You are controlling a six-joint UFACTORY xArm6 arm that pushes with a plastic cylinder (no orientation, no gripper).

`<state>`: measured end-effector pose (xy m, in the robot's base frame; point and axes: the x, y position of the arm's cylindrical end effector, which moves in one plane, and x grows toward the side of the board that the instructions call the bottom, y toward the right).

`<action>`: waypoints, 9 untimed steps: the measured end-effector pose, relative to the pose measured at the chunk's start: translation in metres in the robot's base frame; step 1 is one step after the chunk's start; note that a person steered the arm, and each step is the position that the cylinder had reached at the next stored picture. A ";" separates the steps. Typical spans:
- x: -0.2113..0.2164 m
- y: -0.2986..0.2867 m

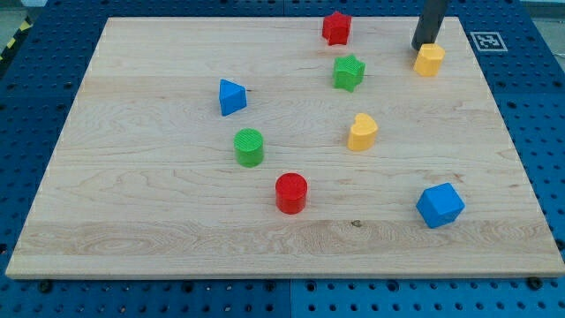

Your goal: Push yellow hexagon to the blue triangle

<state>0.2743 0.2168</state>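
My tip (423,47) touches the top-left edge of the yellow hexagon (429,60) near the counter's (132,212) top right corner; this tool is a bare rod with nothing to open or clamp. The blue triangle (231,96) sits well apart, toward the view's left

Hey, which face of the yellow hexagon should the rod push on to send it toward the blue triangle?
Push its right face. The blue triangle lies far to the view's left, slightly lower, of the yellow hexagon. My tip sits at the hexagon's upper-left edge, so it must probably circle round first.
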 end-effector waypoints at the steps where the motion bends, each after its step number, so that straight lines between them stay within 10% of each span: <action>1: 0.015 0.000; 9: 0.161 0.064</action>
<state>0.4352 0.2811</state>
